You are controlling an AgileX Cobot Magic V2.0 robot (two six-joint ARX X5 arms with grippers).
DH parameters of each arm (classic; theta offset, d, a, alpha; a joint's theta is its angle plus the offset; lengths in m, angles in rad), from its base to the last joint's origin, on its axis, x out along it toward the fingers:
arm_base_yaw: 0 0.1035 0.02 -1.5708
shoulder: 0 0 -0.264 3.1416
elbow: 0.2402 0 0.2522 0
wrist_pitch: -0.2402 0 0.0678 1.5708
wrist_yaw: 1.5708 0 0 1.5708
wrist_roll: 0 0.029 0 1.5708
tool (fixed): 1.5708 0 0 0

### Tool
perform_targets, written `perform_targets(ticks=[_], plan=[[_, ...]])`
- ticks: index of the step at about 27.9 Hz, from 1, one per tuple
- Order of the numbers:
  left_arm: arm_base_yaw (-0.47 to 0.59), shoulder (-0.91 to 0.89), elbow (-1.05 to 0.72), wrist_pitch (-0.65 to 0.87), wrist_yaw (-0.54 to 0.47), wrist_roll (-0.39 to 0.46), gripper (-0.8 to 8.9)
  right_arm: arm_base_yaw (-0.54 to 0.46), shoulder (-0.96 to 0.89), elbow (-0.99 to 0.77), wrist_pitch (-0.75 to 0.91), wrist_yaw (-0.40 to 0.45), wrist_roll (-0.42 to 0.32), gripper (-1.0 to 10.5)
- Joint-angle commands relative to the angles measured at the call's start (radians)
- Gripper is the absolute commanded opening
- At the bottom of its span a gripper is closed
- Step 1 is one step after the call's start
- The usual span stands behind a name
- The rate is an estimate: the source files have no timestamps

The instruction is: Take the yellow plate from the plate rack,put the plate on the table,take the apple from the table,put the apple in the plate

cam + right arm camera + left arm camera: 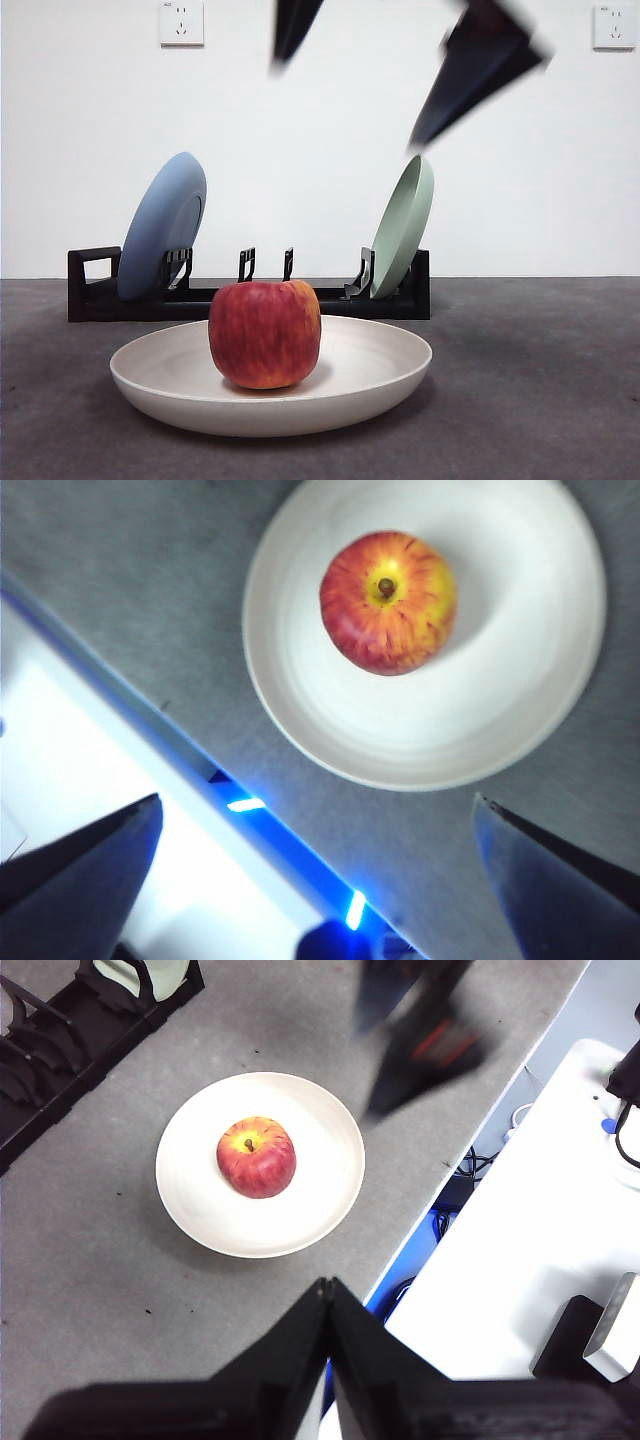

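Apple (pixel 265 333) sits stem-up in yellow plate (pixel 380 385).

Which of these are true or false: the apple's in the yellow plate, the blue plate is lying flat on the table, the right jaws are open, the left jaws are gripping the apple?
1. The apple sits in the yellow plate. True.
2. The blue plate lies flat on the table. False: it stands in the plate rack.
3. The right gripper is open. True.
4. The left gripper grips the apple. False: it is shut, empty, away from the plate.
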Motion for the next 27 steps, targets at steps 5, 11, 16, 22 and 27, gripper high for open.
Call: perform_targets(ticks=[5,11,16,22,27], plan=[[0.001,-0.003,-0.002,0.003,-0.002,0.004,-0.04,0.001,-0.206,0.1,-0.17,0.105,0.001,4.3],[0.001,0.008,-0.002,0.003,-0.002,0.004,-0.04,0.001,-0.308,0.217,-0.335,0.149,0.025,-0.1],[0.001,0.032,-0.002,0.003,-0.002,0.004,-0.04,0.001,-0.348,0.269,-0.363,0.184,0.035,0.0],[0.001,0.08,-0.002,0.002,-0.002,0.004,-0.04,0.001,-0.346,0.314,-0.362,0.239,0.035,0.0],[0.008,0.112,-0.002,0.008,-0.002,0.004,-0.04,0.001,-0.345,0.317,-0.362,0.277,0.035,0.0]])
